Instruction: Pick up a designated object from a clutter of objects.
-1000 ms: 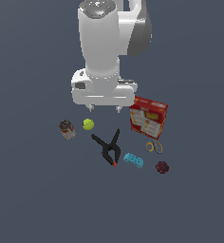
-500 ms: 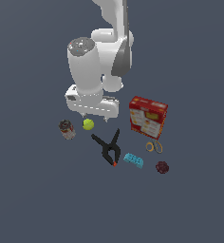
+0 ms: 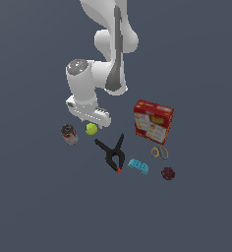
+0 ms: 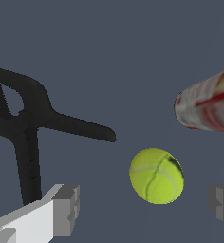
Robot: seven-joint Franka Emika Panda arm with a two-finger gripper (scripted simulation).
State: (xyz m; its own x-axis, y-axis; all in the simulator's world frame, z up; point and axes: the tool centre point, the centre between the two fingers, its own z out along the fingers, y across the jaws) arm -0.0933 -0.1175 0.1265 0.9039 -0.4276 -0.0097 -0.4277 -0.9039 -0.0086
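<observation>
Hovering low with its fingers (image 4: 61, 209) spread wide and empty, the pincer (image 4: 144, 209) straddles the yellow-green ball (image 4: 156, 175), which rests on the surface (image 3: 39, 206) between the small can (image 3: 69, 134) and the black spring clamp (image 3: 112, 152).

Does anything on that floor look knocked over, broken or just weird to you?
Nothing looks spilled or broken. The small can seems to stand upright beside the yellow-green ball, judging by the outside view, and the red-and-yellow box sits tilted. The open gripper hangs close over the ball.
</observation>
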